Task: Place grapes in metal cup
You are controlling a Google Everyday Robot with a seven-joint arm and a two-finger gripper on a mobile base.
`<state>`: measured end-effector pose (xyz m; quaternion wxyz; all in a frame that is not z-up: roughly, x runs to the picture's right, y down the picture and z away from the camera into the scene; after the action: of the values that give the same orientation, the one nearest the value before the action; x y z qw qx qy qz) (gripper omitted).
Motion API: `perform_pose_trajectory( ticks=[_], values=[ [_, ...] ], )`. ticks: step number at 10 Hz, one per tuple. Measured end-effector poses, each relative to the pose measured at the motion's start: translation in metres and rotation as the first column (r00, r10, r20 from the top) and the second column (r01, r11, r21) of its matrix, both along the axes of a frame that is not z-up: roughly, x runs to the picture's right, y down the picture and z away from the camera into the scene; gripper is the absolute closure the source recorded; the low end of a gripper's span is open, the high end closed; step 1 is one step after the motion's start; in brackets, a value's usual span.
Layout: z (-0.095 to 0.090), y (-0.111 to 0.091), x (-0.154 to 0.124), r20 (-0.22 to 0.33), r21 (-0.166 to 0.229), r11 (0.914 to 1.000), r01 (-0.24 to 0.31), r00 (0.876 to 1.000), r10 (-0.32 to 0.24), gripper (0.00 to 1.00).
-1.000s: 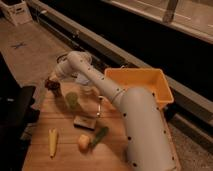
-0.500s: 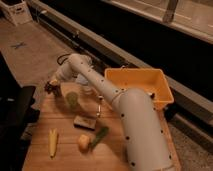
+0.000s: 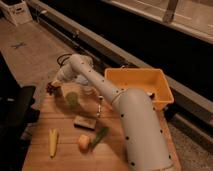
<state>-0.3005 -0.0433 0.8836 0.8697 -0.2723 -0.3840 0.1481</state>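
The arm reaches across the wooden table [image 3: 60, 117] to its far left corner, where the gripper [image 3: 54, 86] sits low at the board's edge. The grapes [image 3: 50, 90] show as a dark bumpy cluster directly at the gripper's tip; whether they are still touched cannot be told, but the gripper is apart. No metal cup can be made out with confidence; it may lie behind the wrist. Just beside the gripper, toward the arm's base, stands the translucent green cup [image 3: 72, 98]. Further that way lie a small block [image 3: 84, 122], a yellow strip [image 3: 52, 141], a round orange fruit [image 3: 83, 142] and a green stalk [image 3: 99, 136]. Well beyond sits the yellow bin [image 3: 140, 76]. Judgement: the reach suits setting down and releasing the grapes.
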Motion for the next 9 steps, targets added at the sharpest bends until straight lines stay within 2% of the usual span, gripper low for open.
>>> perform_pose_trajectory(
  ticks=[1, 2, 6, 9],
  values=[
    [0.000, -0.001, 0.001, -0.007, 0.003, 1.0000, 0.005, 1.000, -0.005, 0.22],
    [-0.001, -0.004, 0.002, -0.014, 0.011, 0.9999, 0.011, 1.000, -0.011, 0.20],
    [-0.009, -0.021, 0.006, -0.039, 0.057, 0.9973, 0.045, 0.998, -0.043, 0.20],
    [-0.034, -0.053, 0.015, -0.079, 0.138, 0.9883, 0.065, 0.995, -0.054, 0.20]
  ],
)
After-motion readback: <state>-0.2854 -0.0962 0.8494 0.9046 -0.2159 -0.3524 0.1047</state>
